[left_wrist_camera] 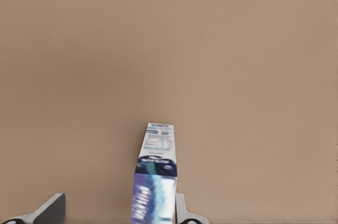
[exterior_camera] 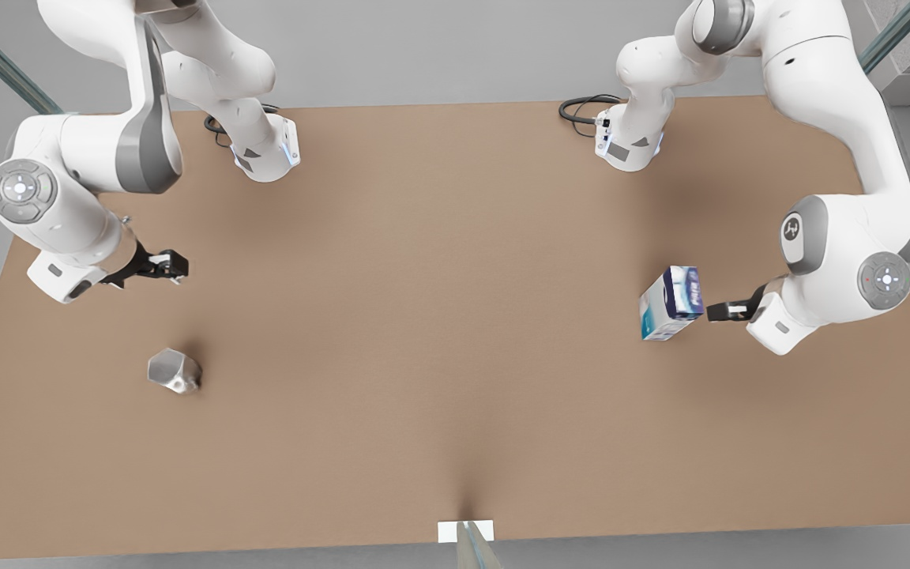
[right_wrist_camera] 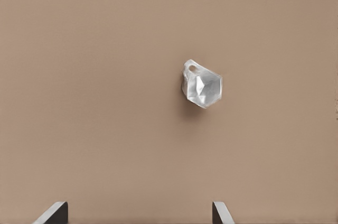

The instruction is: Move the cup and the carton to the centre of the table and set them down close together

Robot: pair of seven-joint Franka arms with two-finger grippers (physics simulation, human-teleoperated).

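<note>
The carton (exterior_camera: 671, 303), white with blue and teal print, stands on the brown table (exterior_camera: 439, 276) at the front view's right and looks slightly tilted. My left gripper (exterior_camera: 720, 310) is right beside it. In the left wrist view the carton (left_wrist_camera: 156, 182) sits between the open fingers of the left gripper (left_wrist_camera: 117, 211), close against one finger (left_wrist_camera: 182, 211) and far from the other. The faceted silver cup (exterior_camera: 174, 371) lies at the front view's left. My right gripper (exterior_camera: 173, 265) hovers behind it, open and holding nothing. The right wrist view has the cup (right_wrist_camera: 202, 84) ahead of the right gripper (right_wrist_camera: 137, 213).
Both arm bases (exterior_camera: 265, 154) (exterior_camera: 629, 146) stand at the table's back edge with black cables (exterior_camera: 581, 107). A white marker (exterior_camera: 465, 531) with a thin post sits at the middle of the front edge. Bare tabletop lies between cup and carton.
</note>
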